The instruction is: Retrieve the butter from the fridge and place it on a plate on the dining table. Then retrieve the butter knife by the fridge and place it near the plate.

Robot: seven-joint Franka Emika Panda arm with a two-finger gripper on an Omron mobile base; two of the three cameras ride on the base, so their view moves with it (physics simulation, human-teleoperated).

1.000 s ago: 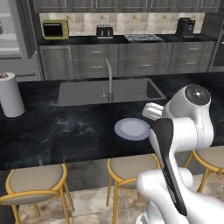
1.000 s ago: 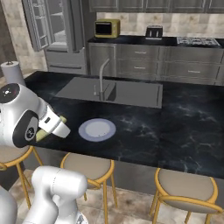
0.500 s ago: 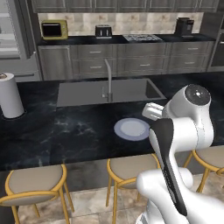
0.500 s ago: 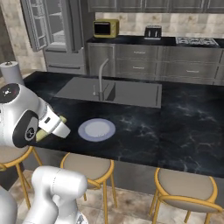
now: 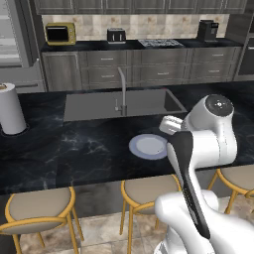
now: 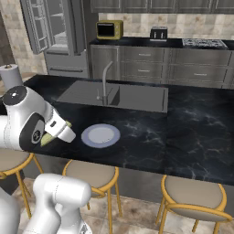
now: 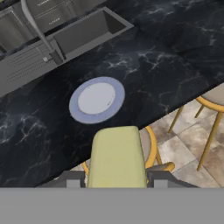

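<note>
Left base view: flat round pale white-blue plate [image 5: 149, 146] lying on the long black white-veined marble dining table [image 5: 74, 149], at 5 o'clock from the built-in grey sink [image 5: 124, 103]; white roll of paper towel [image 5: 11, 108] standing far off at 9 o'clock on the same top; round-seated yellow-legged stools [image 5: 39, 208] lined along the near edge.

Right base view: same plate [image 6: 101, 135] at 6 o'clock from the curved tap [image 6: 104, 82]; pale yellow stick-shaped butter [image 6: 47, 138] poking from the arm's end, just off at 9 o'clock from the plate; tall grey fridge [image 6: 59, 32] at 11 o'clock, door swung wide.

Hand view: two-finger gripper [image 7: 117, 179] clamped on the butter [image 7: 117, 157], one dark fingertip at each side; plate [image 7: 97, 99] at 12 o'clock, apart from it.
</note>
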